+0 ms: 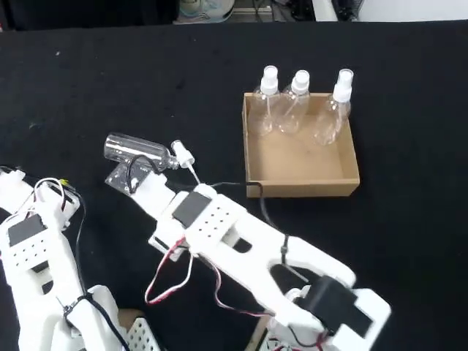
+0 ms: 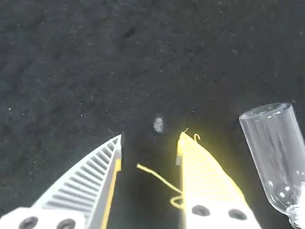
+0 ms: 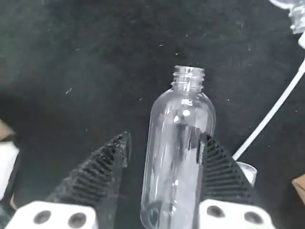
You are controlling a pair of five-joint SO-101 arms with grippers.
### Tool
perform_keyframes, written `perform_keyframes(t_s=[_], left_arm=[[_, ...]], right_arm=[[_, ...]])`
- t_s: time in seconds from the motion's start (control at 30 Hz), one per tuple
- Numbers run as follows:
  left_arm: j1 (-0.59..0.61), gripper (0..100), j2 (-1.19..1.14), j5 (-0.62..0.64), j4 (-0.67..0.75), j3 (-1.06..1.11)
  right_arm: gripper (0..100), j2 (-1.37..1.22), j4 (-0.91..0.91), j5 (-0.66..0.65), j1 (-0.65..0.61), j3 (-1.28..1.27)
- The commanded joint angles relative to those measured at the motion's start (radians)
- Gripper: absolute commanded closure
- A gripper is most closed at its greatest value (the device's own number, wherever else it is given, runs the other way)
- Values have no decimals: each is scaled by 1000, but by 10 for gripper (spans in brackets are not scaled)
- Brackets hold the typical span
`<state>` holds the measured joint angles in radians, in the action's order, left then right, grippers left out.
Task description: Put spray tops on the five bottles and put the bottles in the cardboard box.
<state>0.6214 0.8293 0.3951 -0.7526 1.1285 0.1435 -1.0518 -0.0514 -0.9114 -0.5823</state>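
Cardboard box (image 1: 303, 189) is logged at 2 o'clock from table centre, with three topped bottles (image 1: 296, 102) stood along its far wall. Uncapped bottle (image 3: 178, 157) is lain at the box's 9 o'clock, straddled by right gripper (image 3: 163, 138), jaws partly open and not clamped. Left gripper (image 2: 149, 138) is spread open, nothing held.

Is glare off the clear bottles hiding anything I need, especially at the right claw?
Right wrist view: small white highlights on the uncapped bottle between the fingers of the open right claw, neck threads readable. Left wrist view: bright specks on a bottle shoulder, outline plain. High view: even light, three capped bottles in the cardboard box distinct.
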Motion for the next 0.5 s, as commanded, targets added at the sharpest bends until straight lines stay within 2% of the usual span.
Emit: perform_keyframes(t_s=[0.0,0.23,0.47], left_arm=[[10,812,20,8,9,-64],[8,812,20,8,9,-64],[10,812,20,8,9,-64]], right_arm=[[802,-41,40,18,3,41],[801,-153,40,11,9,45],[801,-232,120,9,9,41]])
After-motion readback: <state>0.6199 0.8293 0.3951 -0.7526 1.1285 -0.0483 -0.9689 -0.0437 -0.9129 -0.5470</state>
